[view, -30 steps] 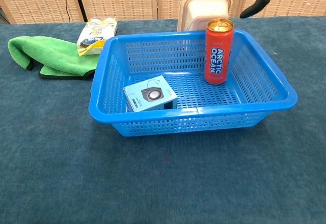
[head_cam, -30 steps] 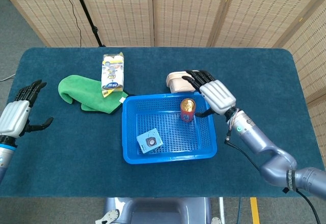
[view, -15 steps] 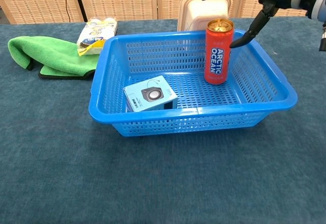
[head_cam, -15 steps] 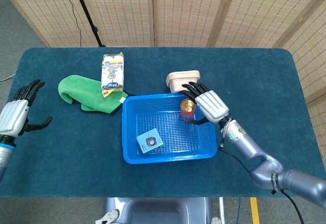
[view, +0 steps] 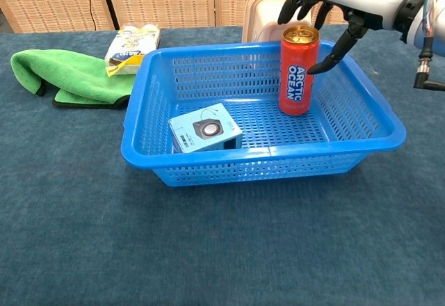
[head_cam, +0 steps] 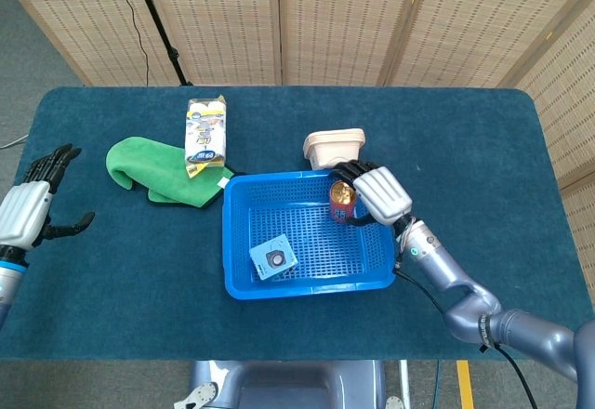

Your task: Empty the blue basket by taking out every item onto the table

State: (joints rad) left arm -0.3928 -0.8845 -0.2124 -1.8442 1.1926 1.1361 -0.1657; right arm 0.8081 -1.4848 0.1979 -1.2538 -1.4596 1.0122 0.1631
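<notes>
Reaching right hand (view: 348, 3) half-hiding beige container (view: 268, 10), contact with can (view: 298, 71) unclear

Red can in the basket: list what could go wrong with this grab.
The red can stands tall and upright; the right hand has spread fingers beside its top, not yet closed, so a nudge could tip it. The blue basket wall and the beige container behind crowd the approach.

Can (view: 299, 71) stands upright in basket (view: 368, 122), far-right corner; box (view: 206, 129) lies at its near-left. Cloth (head_cam: 149, 172) and packet (head_cam: 206, 132) lie left of basket; container (head_cam: 335, 146) behind it.
</notes>
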